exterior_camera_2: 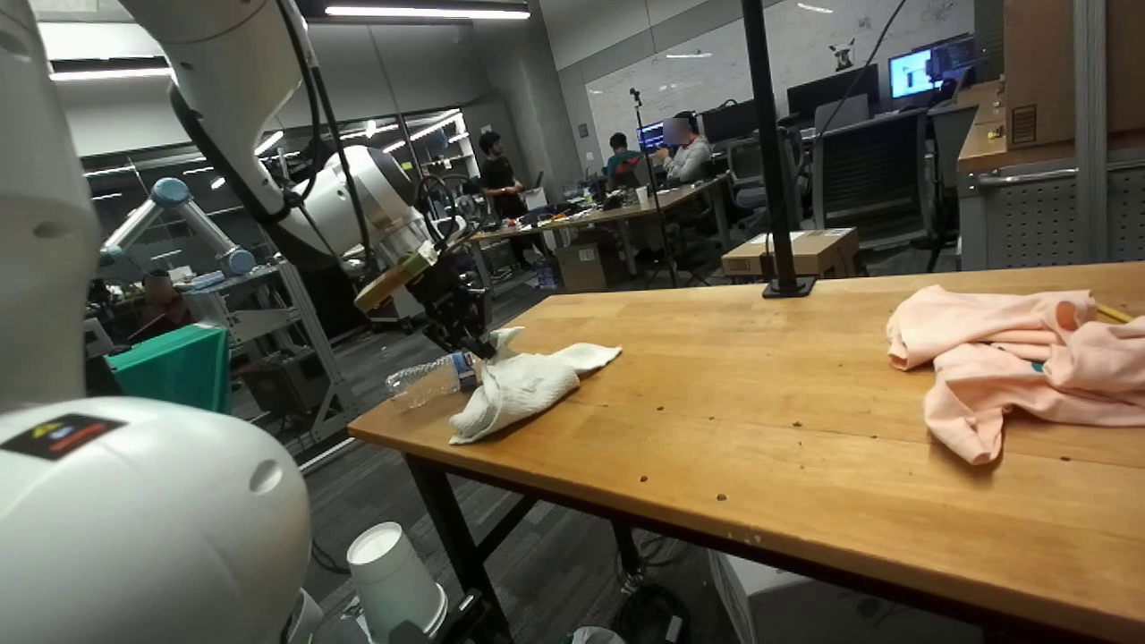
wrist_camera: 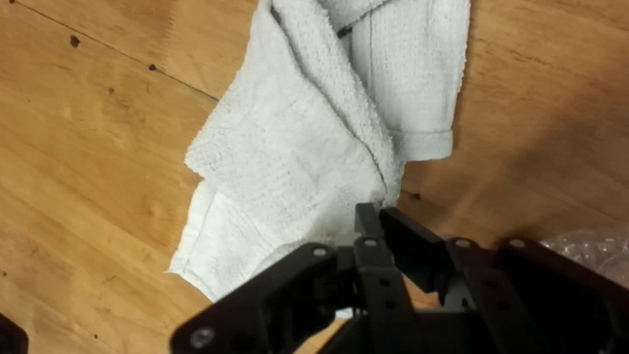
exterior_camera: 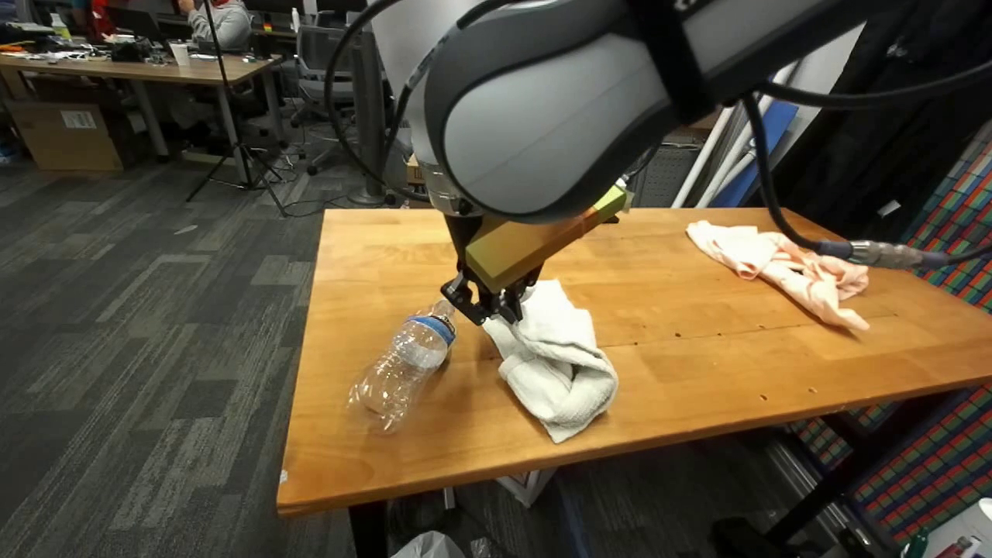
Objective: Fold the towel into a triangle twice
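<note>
Along the left edge of the table (exterior_camera: 364,263): bottle (exterior_camera: 411,356), clear plastic with a blue band, lying on its side; its base points toward the near left corner, its neck reaches just beside the gripper (wrist_camera: 378,208).
Gripper: pointing down over the left part of the table, its lower end at the towel (exterior_camera: 546,333), left of the cloth's middle in both exterior views.
Fingers (wrist_camera: 366,221): tips very close together in the wrist view; whether they meet or have cloth pinched between them, I cannot tell.
Towel: white, just right of the bottle, toward the near edge and closer to the left corner than the right one; it lies in uneven, bunched layers with a rolled ridge and a hemmed flap showing.
Pole (exterior_camera_2: 771,143): black, its foot on the table by the far edge in an exterior view.
Pink cloth (exterior_camera: 798,267): crumpled, toward the right edge, well apart from the towel.
</note>
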Controlling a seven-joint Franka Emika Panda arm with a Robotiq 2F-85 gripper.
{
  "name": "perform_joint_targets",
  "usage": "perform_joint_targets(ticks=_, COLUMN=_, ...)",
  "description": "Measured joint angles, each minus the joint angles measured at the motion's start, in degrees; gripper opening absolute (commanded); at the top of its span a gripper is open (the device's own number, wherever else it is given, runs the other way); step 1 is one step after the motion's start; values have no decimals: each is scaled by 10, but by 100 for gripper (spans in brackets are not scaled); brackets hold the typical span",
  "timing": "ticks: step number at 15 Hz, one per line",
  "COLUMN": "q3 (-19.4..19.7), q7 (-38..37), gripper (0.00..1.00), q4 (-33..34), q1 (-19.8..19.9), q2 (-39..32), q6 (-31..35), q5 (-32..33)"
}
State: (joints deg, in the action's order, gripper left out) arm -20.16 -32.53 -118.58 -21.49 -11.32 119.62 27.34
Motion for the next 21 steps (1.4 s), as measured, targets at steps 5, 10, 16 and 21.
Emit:
perform_joint_targets(ticks=5, q3=27, q7=0, gripper=7, q4=50, q1=-20, q2=-44, q6=-11, q5=10)
perform_joint_targets(ticks=10, q3=72, q7=0, gripper=7, q4=90, q1=-19, q2=-59, q6=-6, q5=14)
perform_joint_targets(ticks=16, q3=93, q7=0, gripper=7, q4=119, q1=-17, q2=-73, q6=1, q5=14)
perform_joint_targets(ticks=21, q3=99, q7=-4, gripper=8, q4=119, q1=-17, q2=-100, q6=3, q5=4)
